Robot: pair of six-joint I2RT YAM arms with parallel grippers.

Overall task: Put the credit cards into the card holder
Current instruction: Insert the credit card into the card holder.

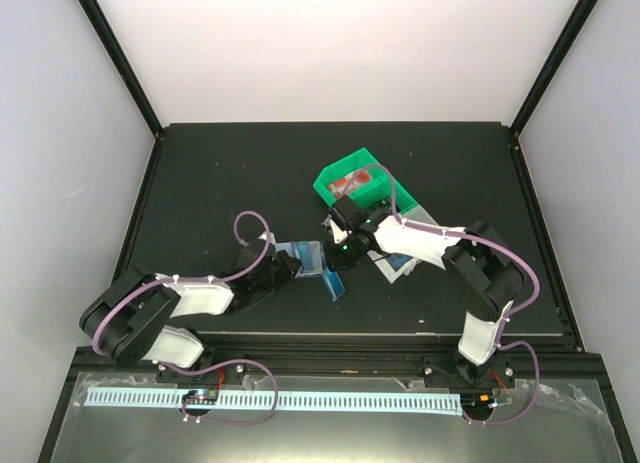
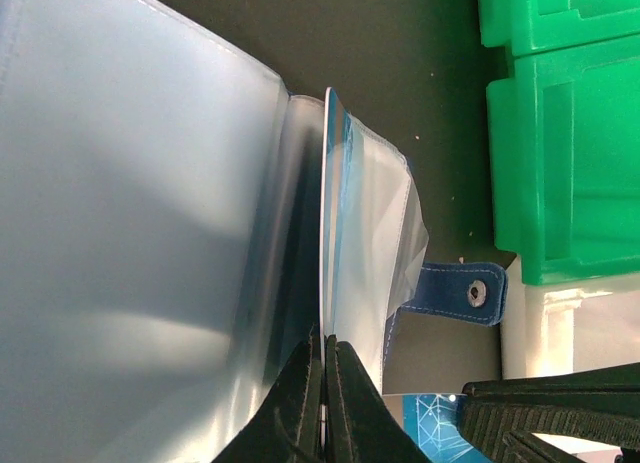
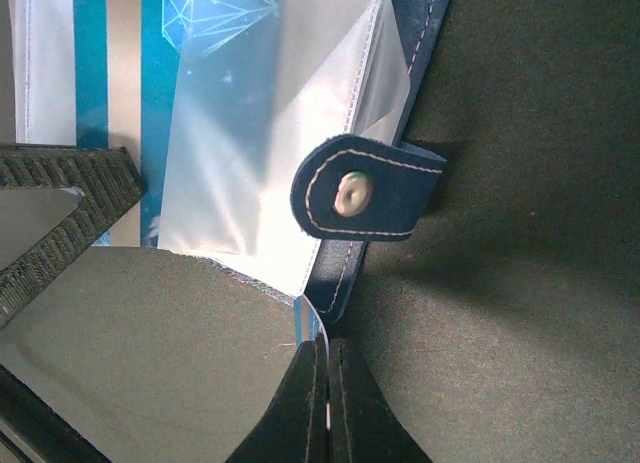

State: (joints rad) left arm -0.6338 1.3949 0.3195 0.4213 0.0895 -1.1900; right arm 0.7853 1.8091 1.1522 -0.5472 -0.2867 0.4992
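The card holder (image 1: 331,280) lies open at the table's middle, with a navy cover, a snap tab (image 3: 370,188) and pale clear pockets (image 2: 370,233). My left gripper (image 1: 288,265) is shut on the edge of one clear pocket sleeve (image 2: 325,348) and holds it upright. My right gripper (image 1: 340,245) is shut on the thin white-and-blue edge of a credit card (image 3: 308,318) at the holder's rim, just below the tab. A blue card with a diamond print (image 3: 220,13) shows under a clear pocket. A red-and-white card (image 1: 352,180) lies in the green bin.
The green bin (image 1: 340,193) stands just behind the grippers and fills the right of the left wrist view (image 2: 560,133). A white bin (image 1: 405,253) sits beside it, under my right arm. The two grippers work very close together. Black frame posts edge the table.
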